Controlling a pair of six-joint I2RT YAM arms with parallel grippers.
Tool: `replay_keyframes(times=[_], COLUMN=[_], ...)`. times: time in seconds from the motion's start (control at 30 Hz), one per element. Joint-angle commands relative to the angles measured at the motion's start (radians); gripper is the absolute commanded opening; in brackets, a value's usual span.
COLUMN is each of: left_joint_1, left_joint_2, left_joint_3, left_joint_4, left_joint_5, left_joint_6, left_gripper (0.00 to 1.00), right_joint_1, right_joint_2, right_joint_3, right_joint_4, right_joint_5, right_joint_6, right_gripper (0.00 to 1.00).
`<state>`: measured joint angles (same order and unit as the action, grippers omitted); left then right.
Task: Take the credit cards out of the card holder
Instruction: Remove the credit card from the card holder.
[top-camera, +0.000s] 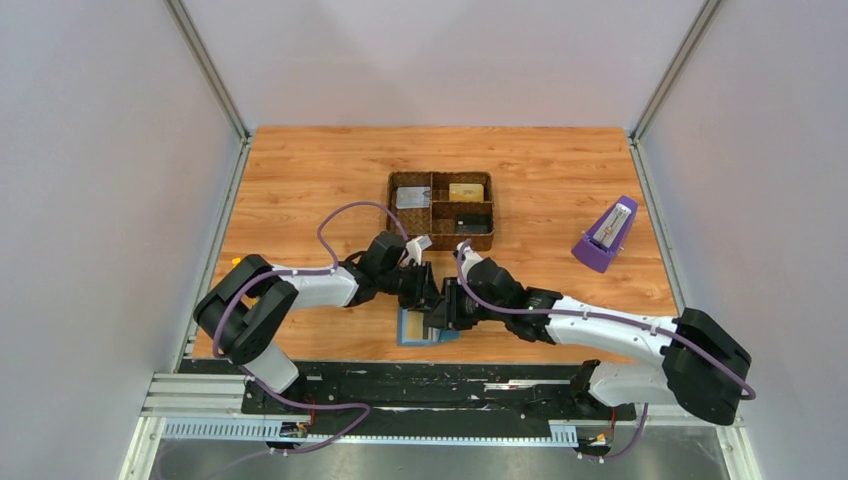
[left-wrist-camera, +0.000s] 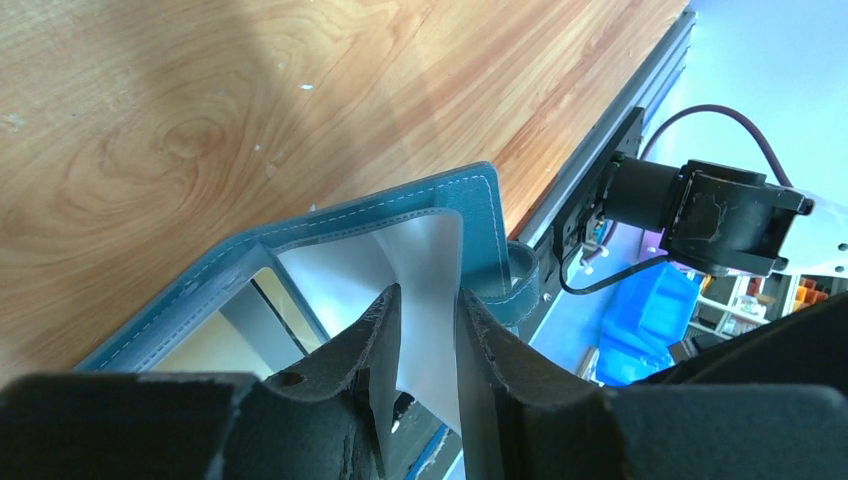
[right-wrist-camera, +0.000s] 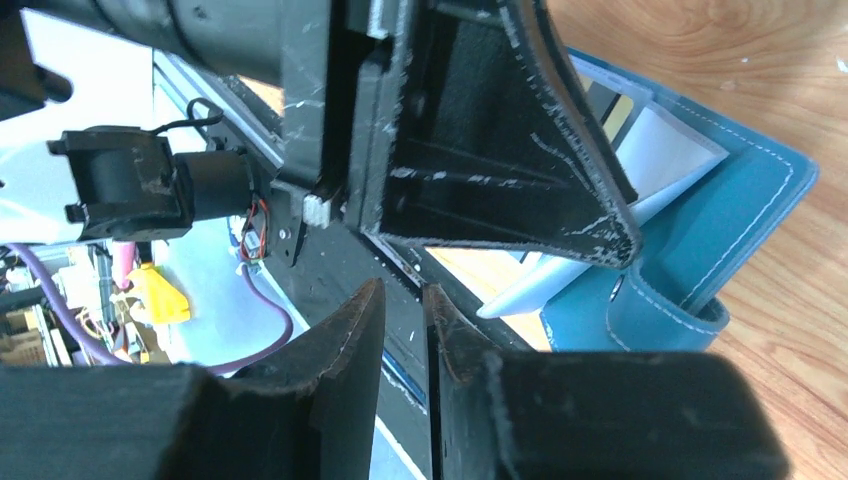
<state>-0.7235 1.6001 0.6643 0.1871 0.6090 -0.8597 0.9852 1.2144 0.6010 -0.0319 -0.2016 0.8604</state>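
Slippage threatens: left jaws sit part open around a slick white sleeve (left-wrist-camera: 430, 290) of the blue bifold card holder (left-wrist-camera: 478, 215); right jaws' hold unclear.

My top camera looked steeply down from above and behind the arm bases, taking in the whole table (top-camera: 300, 180). Both wrist cameras sat very close to the tabletop, facing each other from opposite sides. All three views shared the card holder (top-camera: 410, 330).

Robot lab cell: wood counter (top-camera: 300, 180) boxed in by grey panels (top-camera: 100, 200) on aluminium posts (top-camera: 207, 70), arms (top-camera: 310, 288) bolted by a rail (top-camera: 200, 400) (blue storage bin (left-wrist-camera: 650, 320) behind).
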Motion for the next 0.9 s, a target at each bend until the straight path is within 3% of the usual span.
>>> replay_keyframes(times=[0.0, 0.3, 0.5, 0.87], left_joint_1=[-0.011, -0.011, -0.011, -0.010], left_joint_2=[-0.005, -0.085, -0.200, -0.189], left_joint_3=[0.026, 0.050, 0.080, 0.063], left_joint_4=[0.038, -0.099, -0.282, -0.263], left_joint_5=[-0.004, -0.084, -0.220, -0.159], left_joint_6=[-0.007, 0.044, 0.082, 0.092], left_gripper=[0.34, 0.34, 0.37, 0.37], right_joint_1=[0.017, 0.019, 0.018, 0.018], right_joint_2=[0.033, 0.068, 0.064, 0.030], right_joint_3=[0.000, -0.044, -0.069, -0.088], right_joint_4=[0.066, 0.037, -0.024, -0.061], right_joint_5=[0.080, 0.153, 0.190, 0.262], right_joint_6=[0.060, 0.097, 0.104, 0.091], right_gripper=[0.21, 0.20, 0.20, 0.20])
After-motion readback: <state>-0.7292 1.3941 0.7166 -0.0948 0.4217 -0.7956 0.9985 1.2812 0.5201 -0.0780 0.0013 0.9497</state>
